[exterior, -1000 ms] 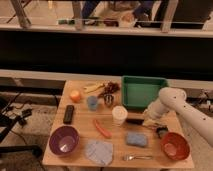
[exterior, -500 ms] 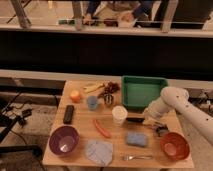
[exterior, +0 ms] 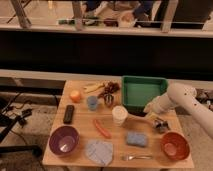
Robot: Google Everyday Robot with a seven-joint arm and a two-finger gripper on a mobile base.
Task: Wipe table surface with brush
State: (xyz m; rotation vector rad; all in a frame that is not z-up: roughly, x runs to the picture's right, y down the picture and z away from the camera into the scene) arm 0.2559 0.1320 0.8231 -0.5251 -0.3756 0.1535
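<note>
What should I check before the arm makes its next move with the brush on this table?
1. Gripper low over the right side of the table surface, by the green tray's near corner: ok.
2. Gripper shut: ok.
3. Brush actually held: cannot tell; it shows as a dark stick between the white cup and the gripper.
4. Room to sweep: not ok; the white cup, blue sponge and orange bowl crowd that spot.

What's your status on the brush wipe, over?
Gripper shut, low over table surface, right side, by green tray. Brush beside it, toward white cup; hold unclear. Blue sponge, red bowl close by.
</note>
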